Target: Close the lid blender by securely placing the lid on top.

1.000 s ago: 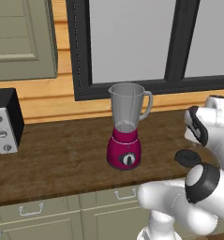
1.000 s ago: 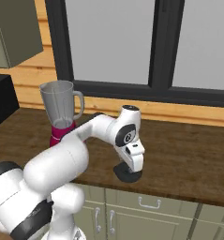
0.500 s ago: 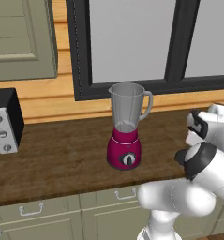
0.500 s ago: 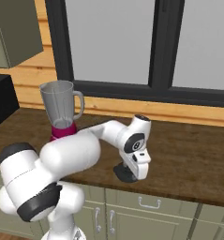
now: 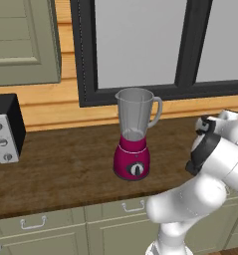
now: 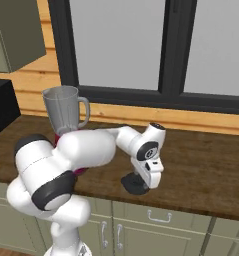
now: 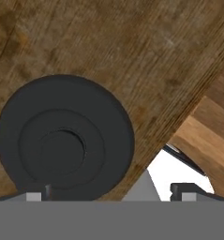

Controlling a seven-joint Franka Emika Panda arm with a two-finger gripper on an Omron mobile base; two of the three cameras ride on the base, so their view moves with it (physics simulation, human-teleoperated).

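Scanning from the left of the left base view, you meet a black-and-silver appliance [image 5: 4, 130] with knobs at the far end of the wooden counter [image 5: 65, 169], against the wood-panelled wall. Moving right, you reach the blender [image 5: 134, 134] standing upright near the middle of the counter, magenta base below and clear grey jar above, its handle on the right side and its rim open with nothing on it. Behind it runs a dark-framed window [image 5: 140, 45].

Further right, you see the white arm bending down over the counter's front part. In the right base view the gripper [image 6: 141, 184] sits low at the lid [image 6: 135, 184], which lies flat on the counter near the front edge, well apart from the blender [image 6: 66, 112] and to its right. You cannot tell from that view whether the fingers touch the lid.

From the hand view, you look almost straight down on the lid [image 7: 64, 138], a dark round disc with ringed steps and a raised centre, resting on the wood grain at the left of the picture. Only the fingertips [image 7: 186, 191] peek up at the bottom edge, set wide apart, holding nothing.
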